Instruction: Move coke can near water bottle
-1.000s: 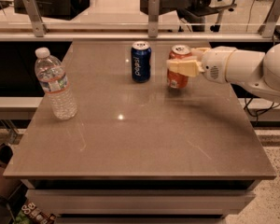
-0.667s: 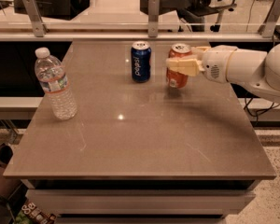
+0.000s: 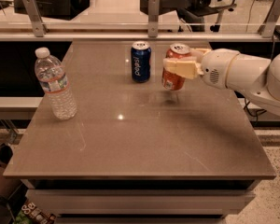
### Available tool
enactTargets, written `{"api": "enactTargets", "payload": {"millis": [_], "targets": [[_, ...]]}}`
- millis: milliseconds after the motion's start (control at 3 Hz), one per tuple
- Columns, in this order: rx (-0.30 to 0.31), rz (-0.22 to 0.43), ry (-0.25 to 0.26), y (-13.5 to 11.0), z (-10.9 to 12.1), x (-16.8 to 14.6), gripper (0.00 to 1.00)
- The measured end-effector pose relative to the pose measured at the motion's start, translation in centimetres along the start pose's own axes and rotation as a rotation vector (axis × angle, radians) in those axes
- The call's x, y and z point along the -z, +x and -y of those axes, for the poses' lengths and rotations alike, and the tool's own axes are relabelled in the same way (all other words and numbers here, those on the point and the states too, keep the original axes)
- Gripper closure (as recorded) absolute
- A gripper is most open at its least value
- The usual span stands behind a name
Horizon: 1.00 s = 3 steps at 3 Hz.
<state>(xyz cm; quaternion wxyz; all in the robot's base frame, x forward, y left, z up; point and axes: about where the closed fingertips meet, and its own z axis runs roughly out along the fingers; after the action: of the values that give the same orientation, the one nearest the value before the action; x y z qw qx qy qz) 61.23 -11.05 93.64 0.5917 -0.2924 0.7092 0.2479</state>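
Note:
The coke can (image 3: 176,55) is orange-red with a silver top, at the back middle-right of the table. It is tilted slightly and lifted just off the table top, with its shadow below. My gripper (image 3: 180,68) reaches in from the right on a white arm and is shut on the can's middle. The water bottle (image 3: 55,85) is clear and ribbed with a white cap. It stands upright at the table's left side, well apart from the can.
A blue Pepsi can (image 3: 141,61) stands upright just left of the coke can. The brown table (image 3: 140,134) has a metal rail with posts (image 3: 153,13) behind its far edge. Clutter lies on the floor at the lower left.
The coke can has risen slightly off the table and tilted in my gripper's hold. The bottle and the Pepsi can have not moved.

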Motion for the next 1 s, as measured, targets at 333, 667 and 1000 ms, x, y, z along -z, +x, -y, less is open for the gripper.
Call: {"api": "enactTargets", "payload": {"millis": [333,667,1000], "targets": [[-0.009,0.01,-0.007,-0.7,-1.8,0.4,1.0],[0.01,-0.02,-0.02,-1.3,-3.9,0.4,1.0],[0.058,-0.068,-0.028,-1.5,-6.3,-0.3,1.0]]}}
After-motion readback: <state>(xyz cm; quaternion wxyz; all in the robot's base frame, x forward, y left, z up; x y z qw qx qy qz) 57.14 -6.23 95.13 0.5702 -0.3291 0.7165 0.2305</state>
